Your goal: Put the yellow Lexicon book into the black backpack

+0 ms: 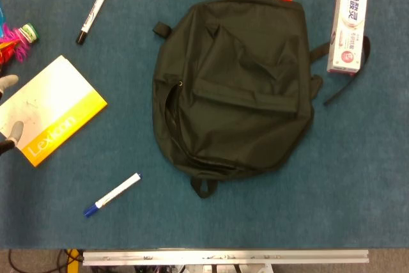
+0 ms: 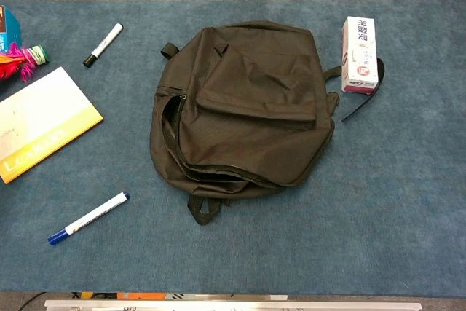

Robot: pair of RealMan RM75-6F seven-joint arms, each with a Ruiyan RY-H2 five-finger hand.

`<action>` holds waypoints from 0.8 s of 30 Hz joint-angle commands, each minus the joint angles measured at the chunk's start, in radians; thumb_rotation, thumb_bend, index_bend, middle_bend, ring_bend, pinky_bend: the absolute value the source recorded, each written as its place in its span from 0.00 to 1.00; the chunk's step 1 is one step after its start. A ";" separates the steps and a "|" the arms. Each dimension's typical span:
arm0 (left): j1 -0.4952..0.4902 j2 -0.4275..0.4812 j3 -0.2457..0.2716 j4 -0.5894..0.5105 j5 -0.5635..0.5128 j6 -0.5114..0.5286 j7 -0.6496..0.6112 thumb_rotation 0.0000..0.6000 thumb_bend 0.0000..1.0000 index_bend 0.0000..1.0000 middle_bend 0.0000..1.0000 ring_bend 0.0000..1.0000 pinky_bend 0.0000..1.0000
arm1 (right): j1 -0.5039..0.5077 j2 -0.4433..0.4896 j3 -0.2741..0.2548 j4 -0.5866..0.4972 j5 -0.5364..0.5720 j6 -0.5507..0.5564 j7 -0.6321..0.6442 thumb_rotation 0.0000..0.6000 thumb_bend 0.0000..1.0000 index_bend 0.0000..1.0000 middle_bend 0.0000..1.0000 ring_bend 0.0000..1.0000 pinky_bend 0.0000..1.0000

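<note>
The yellow and white Lexicon book (image 1: 54,110) lies flat at the table's left side, also seen in the chest view as the book (image 2: 44,121). The black backpack (image 1: 233,84) lies flat in the middle, its main zip gaping along the left side (image 2: 178,140). Only two grey fingertips (image 1: 7,83) of my left hand (image 1: 9,108) show at the left edge of the head view. They are spread apart by the book's left end, well above it. The rest of that hand is out of frame. My right hand is not visible.
A black-capped marker (image 1: 91,17) lies at the back left and a blue-capped marker (image 1: 112,194) lies in front of the book. A white and red carton (image 1: 348,30) stands right of the backpack by a loose strap (image 1: 348,84). Colourful items (image 1: 16,39) sit at the far left.
</note>
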 commanded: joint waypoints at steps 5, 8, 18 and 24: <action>-0.002 0.000 0.001 0.002 -0.002 -0.006 0.000 1.00 0.27 0.22 0.11 0.08 0.10 | 0.002 -0.003 0.006 0.003 0.007 0.000 0.002 1.00 0.09 0.28 0.36 0.29 0.38; 0.001 0.002 0.002 0.000 0.000 0.000 -0.001 1.00 0.27 0.22 0.11 0.08 0.10 | 0.001 -0.005 0.014 0.005 0.006 0.016 0.006 1.00 0.09 0.28 0.36 0.29 0.38; 0.003 0.008 0.004 -0.007 0.008 0.006 -0.002 1.00 0.27 0.22 0.11 0.08 0.10 | -0.009 -0.011 0.036 0.010 0.020 0.053 0.016 1.00 0.09 0.28 0.36 0.29 0.38; 0.001 0.013 0.008 -0.016 0.015 0.002 0.004 1.00 0.27 0.22 0.11 0.08 0.10 | -0.011 -0.012 0.040 0.013 0.026 0.056 0.018 1.00 0.09 0.28 0.36 0.29 0.38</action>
